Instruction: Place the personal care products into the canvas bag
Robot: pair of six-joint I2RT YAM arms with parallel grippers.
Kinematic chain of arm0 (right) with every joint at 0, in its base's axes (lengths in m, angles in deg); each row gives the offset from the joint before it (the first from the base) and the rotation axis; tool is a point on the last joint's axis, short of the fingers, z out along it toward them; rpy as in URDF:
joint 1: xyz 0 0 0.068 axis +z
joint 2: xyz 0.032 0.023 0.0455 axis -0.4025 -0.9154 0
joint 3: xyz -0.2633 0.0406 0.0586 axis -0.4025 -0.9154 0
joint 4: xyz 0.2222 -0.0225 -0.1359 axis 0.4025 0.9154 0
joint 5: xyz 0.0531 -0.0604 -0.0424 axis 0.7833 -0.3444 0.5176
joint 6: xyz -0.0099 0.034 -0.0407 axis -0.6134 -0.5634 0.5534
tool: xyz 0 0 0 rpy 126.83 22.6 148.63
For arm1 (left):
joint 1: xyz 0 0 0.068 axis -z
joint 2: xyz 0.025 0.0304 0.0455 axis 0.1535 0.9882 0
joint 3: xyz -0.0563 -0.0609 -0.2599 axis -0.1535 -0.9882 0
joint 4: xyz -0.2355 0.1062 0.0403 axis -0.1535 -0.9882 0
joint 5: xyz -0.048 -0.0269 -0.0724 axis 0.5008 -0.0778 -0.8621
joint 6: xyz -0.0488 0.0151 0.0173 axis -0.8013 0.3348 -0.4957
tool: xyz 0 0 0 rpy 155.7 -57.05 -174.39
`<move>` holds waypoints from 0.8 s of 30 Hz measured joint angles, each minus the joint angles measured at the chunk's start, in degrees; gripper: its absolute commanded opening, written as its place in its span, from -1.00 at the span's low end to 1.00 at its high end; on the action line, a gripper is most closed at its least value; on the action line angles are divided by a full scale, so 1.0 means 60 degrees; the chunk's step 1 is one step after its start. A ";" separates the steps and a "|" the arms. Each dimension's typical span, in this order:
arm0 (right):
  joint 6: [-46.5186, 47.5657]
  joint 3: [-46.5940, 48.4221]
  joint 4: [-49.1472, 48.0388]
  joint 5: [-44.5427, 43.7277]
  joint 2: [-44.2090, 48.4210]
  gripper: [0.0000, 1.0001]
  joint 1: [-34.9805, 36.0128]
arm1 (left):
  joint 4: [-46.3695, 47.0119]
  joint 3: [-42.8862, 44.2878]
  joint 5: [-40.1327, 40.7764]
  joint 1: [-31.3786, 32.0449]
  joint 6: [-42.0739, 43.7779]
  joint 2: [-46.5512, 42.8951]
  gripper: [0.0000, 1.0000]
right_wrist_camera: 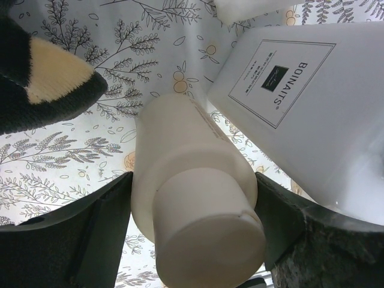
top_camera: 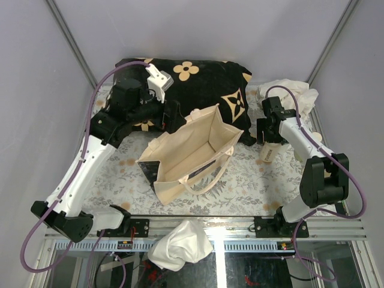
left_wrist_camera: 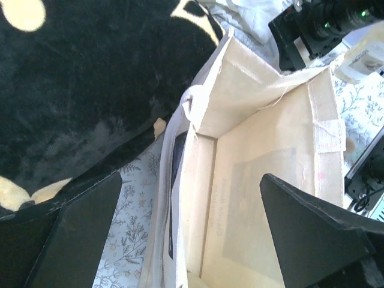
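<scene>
The canvas bag (top_camera: 191, 151) stands open in the middle of the floral mat, and what shows of its inside (left_wrist_camera: 264, 198) is bare. My left gripper (top_camera: 170, 119) is open at the bag's far-left corner. In the left wrist view it (left_wrist_camera: 195, 237) straddles the bag's side wall, one finger outside and one over the inside. My right gripper (top_camera: 267, 138) is shut on a cream bottle (right_wrist_camera: 186, 174) with a cream cap, right of the bag and low over the mat (top_camera: 267, 152). A white bottle (right_wrist_camera: 300, 102) with a printed label lies just beside it.
The black cushion with tan flowers (top_camera: 204, 84) lies behind the bag, touching its far side. A white cloth (top_camera: 289, 93) is at the back right and another (top_camera: 180, 243) hangs off the front edge. Grey walls close in both sides.
</scene>
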 measured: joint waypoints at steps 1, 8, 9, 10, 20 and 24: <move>-0.0004 0.0015 0.0018 0.0007 -0.0011 -0.66 0.0000 | -0.0029 -0.0076 -0.0007 0.0040 0.0066 -0.0015 0.99; 0.0000 0.0080 0.0076 0.0033 -0.0055 -1.00 0.0000 | -0.0157 -0.0750 0.0393 0.0229 0.0357 0.0047 0.99; 0.0000 0.0091 0.0080 0.0036 -0.0062 -1.00 0.0000 | -0.0168 -0.0838 0.0495 0.0255 0.0397 0.0076 0.99; -0.0004 0.0102 0.0091 0.0047 -0.0062 -1.00 0.0000 | -0.0164 -0.0958 0.0619 0.0284 0.0448 0.0117 0.99; 0.0098 0.0444 0.0408 0.0576 -0.0091 -1.00 0.0004 | 0.0109 -0.2226 0.1173 0.0335 0.0674 0.0463 0.27; 0.0109 0.1002 0.0863 0.0765 -0.0091 -1.00 0.0011 | 0.0266 -0.2240 0.1184 0.0335 0.0688 0.0495 -0.52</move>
